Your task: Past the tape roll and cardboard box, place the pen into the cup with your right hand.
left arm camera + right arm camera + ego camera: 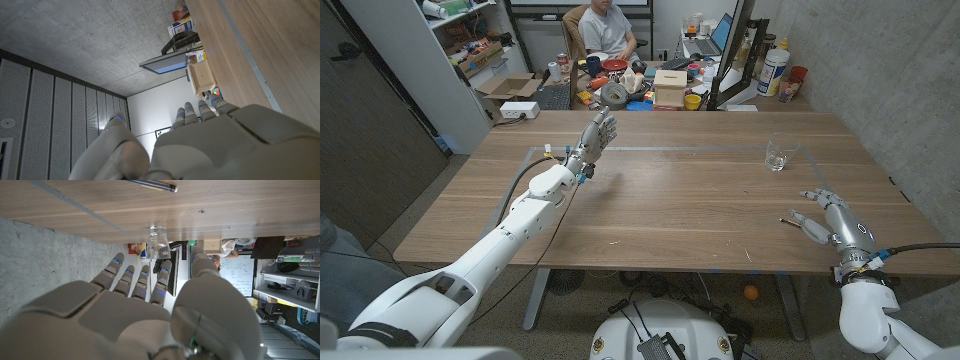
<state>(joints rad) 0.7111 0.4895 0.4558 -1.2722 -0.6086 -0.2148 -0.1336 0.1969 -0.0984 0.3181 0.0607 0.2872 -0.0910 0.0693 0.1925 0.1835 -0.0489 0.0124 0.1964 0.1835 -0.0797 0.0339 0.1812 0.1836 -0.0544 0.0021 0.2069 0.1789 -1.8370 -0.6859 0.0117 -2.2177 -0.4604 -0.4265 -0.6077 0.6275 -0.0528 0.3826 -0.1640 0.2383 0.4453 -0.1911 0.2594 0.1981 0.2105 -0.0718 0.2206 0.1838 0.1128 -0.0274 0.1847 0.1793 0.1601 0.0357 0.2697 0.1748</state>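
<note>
Right hand (823, 215) sits at my near right end of the table (650, 205), fingers spread, holding nothing. Pen (787, 223) lies on the wood just beside those fingertips, on their inboard side, toward the table's middle. In the head view I can barely make it out, just a short dark sliver. The right wrist view is clearer: the pen (150, 184) lies flat ahead of the fingers (131, 280), long axis crosswise to the line the hand points along, not in line with it. I can't tell if a fingertip touches it; it looks apart.

Cup (779, 154) is a clear glass, upright, on the far right part of the table, well past the pen and roughly straight ahead of the right hand. The wrist camera sees it (158, 240) beyond the pen, same line.

Left hand (600, 133) is raised over the far left-middle of the table, fingers extended and close together, empty, well apart from both pen and cup. So the right is far nearer.

My read: pen not yet grasped. Coming move is a short reach inboard, then pinch across the barrel.
</note>
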